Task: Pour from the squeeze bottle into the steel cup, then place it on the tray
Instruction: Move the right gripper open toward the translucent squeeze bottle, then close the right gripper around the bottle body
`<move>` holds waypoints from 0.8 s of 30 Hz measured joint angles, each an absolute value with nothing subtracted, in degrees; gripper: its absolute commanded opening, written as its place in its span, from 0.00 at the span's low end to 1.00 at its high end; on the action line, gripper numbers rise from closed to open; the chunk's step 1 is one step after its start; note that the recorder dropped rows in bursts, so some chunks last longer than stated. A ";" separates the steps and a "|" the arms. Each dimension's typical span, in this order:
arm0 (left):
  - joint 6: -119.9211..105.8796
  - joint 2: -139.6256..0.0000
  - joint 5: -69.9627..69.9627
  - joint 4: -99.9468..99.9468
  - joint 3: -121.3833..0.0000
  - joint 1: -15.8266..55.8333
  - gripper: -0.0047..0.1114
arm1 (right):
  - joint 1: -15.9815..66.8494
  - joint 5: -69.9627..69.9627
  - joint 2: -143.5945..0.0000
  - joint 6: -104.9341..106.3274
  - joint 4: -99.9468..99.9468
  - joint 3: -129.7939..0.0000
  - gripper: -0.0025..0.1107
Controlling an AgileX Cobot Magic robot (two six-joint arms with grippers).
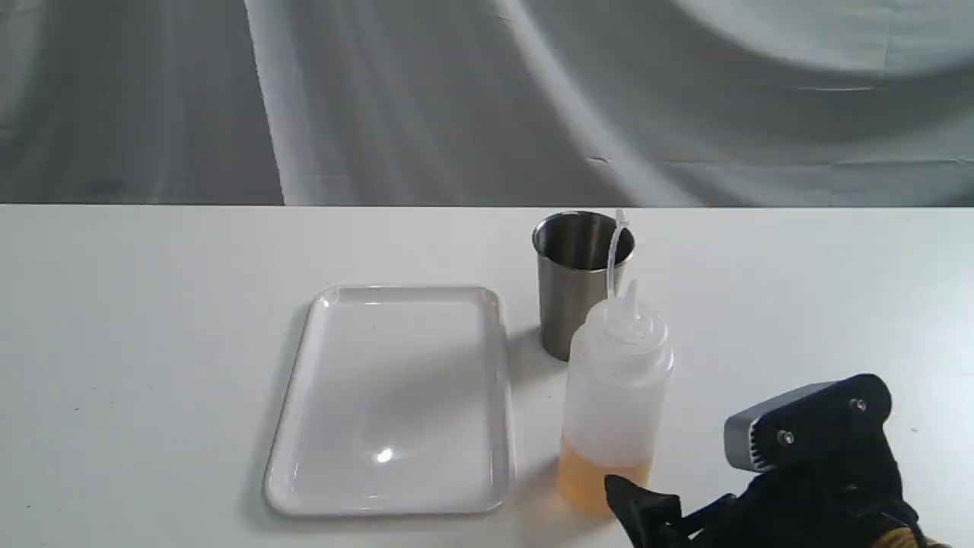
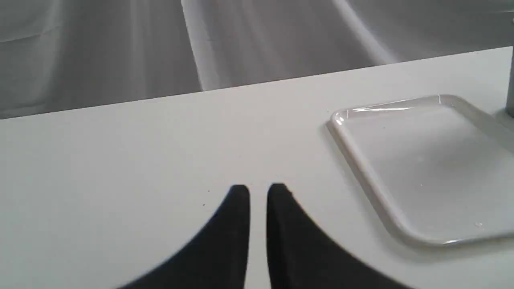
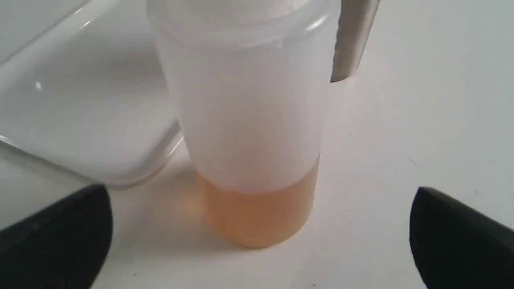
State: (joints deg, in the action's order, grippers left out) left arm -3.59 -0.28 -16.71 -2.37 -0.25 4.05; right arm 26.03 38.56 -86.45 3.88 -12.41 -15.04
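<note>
The squeeze bottle [image 1: 616,396] stands upright on the table, with amber liquid in its lower part and its cap strap arching up. The steel cup [image 1: 582,281] stands just behind it, upright. The white tray [image 1: 388,396] lies flat to the left of both and holds nothing. My right gripper [image 1: 670,517] is low at the front right, open, with its fingers wide on either side of the bottle's base [image 3: 257,216] and not touching it. My left gripper [image 2: 259,192] hovers over bare table left of the tray [image 2: 425,168], its fingers nearly together with nothing between them.
A white table [image 1: 152,342] carries everything, and a grey cloth backdrop [image 1: 456,99] hangs behind its far edge. A sliver of the cup [image 2: 510,88] shows beyond the tray in the left wrist view. The tray's corner [image 3: 80,104] lies close beside the bottle.
</note>
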 measured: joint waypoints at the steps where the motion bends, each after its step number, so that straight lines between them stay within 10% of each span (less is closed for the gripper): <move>1: -3.59 -0.28 -16.71 -2.37 -0.26 4.05 0.11 | 26.03 38.69 -86.45 3.88 -12.40 -15.04 0.95; 24: -3.59 -0.28 -16.71 -2.37 -0.26 4.05 0.11 | 26.03 37.05 -91.61 5.42 -13.02 -20.35 0.95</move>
